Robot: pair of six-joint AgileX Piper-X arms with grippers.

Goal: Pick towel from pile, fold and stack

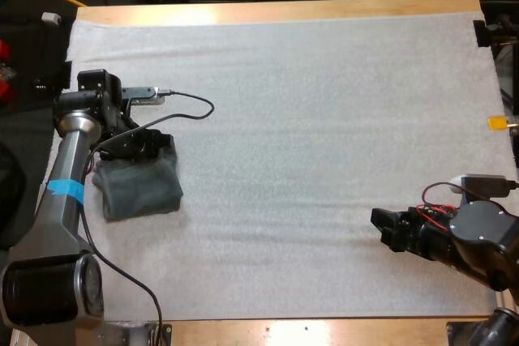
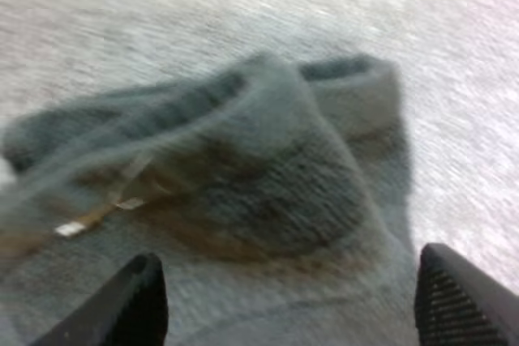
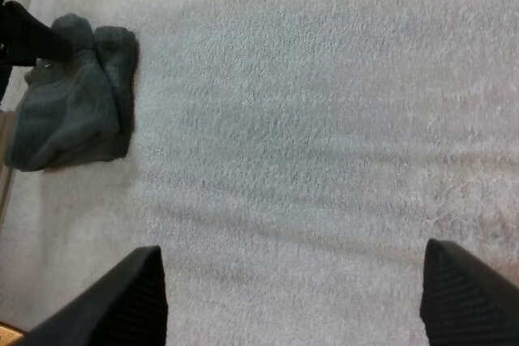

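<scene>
Left gripper (image 2: 288, 257) jaws spread wide, holding nothing; towel (image 1: 142, 188) directly beneath. Right gripper (image 3: 292, 253) likewise spread, empty, mat (image 3: 324, 119) below. Risk: closing may pinch several bunched layers together.

towel (image 1: 139, 186) looked soft, fuzzy matt cloth | mat (image 1: 324, 119) was white, matt, finely grained, fuzzy cloth | worktop (image 1: 284, 10) showed smooth pale wood with slight sheen | left hand (image 2: 288, 281) fingers (image 2: 462, 305) were matt black, ribbed
</scene>
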